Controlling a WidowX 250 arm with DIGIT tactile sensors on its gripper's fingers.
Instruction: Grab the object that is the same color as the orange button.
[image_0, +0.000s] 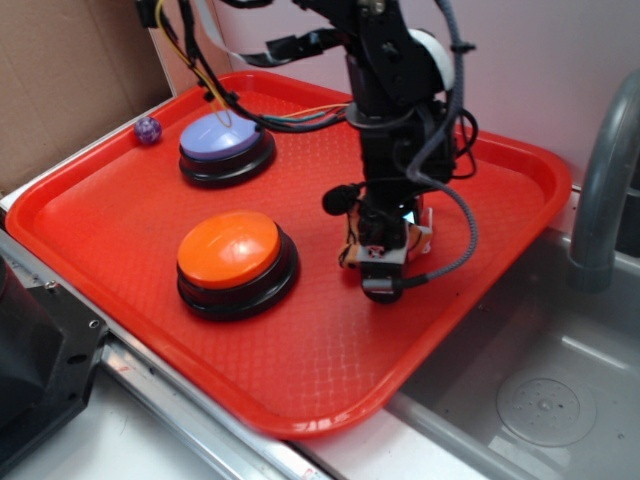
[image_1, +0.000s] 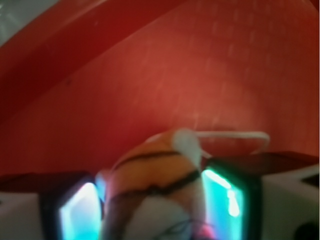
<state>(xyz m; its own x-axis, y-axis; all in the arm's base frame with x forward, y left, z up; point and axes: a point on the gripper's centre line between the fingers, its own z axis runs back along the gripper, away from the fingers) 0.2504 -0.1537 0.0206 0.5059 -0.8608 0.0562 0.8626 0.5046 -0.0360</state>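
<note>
The orange button (image_0: 230, 250), a glossy dome on a black base, sits left of centre on the red tray (image_0: 500, 180). To its right my gripper (image_0: 385, 262) points down at the tray floor. It is shut on the object, a small orange plush tiger (image_0: 350, 256) with black stripes. In the wrist view the tiger (image_1: 155, 172) fills the gap of the gripper (image_1: 150, 207), and both glowing pads (image_1: 225, 195) press against its sides. Its white string loop lies on the tray just beyond. Most of the tiger is hidden behind the fingers in the exterior view.
A lavender-topped button (image_0: 222, 140) stands at the tray's back left, with a tiny purple ball (image_0: 148, 129) beside it near the rim. Cardboard (image_0: 60, 70) rises behind the tray at left. A metal sink (image_0: 540, 400) and grey faucet (image_0: 600, 190) lie to the right.
</note>
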